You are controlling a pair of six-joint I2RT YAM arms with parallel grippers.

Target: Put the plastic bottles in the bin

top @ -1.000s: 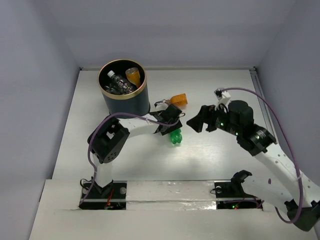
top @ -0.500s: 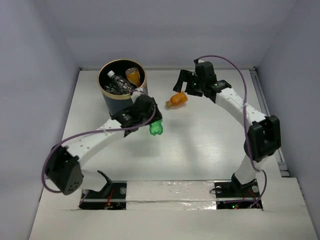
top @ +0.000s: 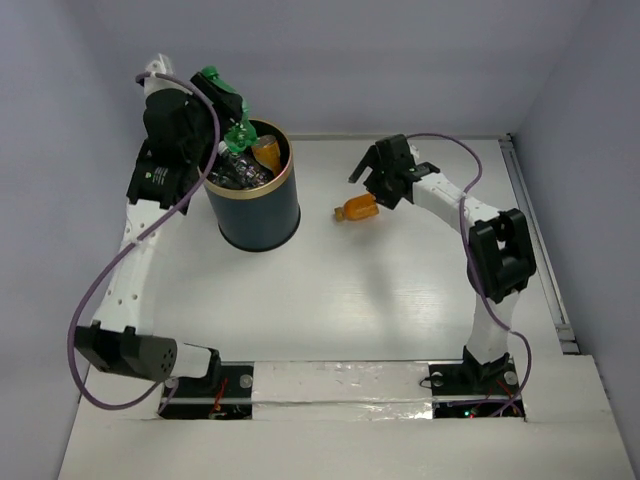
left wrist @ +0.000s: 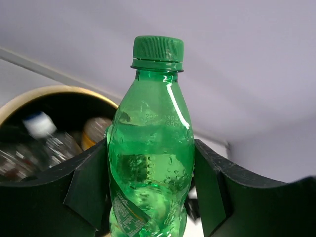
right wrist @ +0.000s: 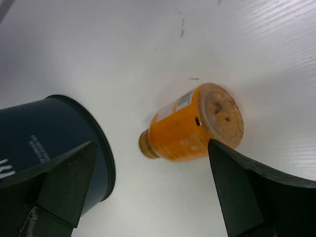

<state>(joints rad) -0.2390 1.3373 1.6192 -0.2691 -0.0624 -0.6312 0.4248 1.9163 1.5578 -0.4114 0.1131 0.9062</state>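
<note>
Right pincer (top: 383, 178) is released, its two dark fingers (right wrist: 63, 183) spread wide and pointed down at the white desk (top: 380, 290). From the wrist camera the orange-filled bottle (right wrist: 192, 123) lies on its side between and beyond those fingers, its flat bottom turned toward the right-hand finger and its neck toward the bin (right wrist: 49, 138). Whether either finger touches it cannot be told. From above, this orange-filled bottle (top: 358, 209) rests on the desk just under the pincer, to the right of the bin and apart from it.

Left of that stands the bin (top: 255, 205), dark navy with a gold rim, upright on the desk. Inside it lie several bottles: clear ones (top: 232, 170) toward the left and one with orange contents (top: 265, 152) against the far wall. The left wrist camera shows the same pile blurred, a clear bottle with a white cap (left wrist: 42, 128) and the orange one (left wrist: 96, 131) under the gold rim.

Farthest back, the left arm reaches high, and the left pincer (top: 225, 112) is clenched on the green bottle (top: 238, 138), which hangs tilted above the bin's far left rim. Up close, the green bottle (left wrist: 150, 163) is squeezed at its lower body between both fingers (left wrist: 91, 192), with its green cap on.
</note>
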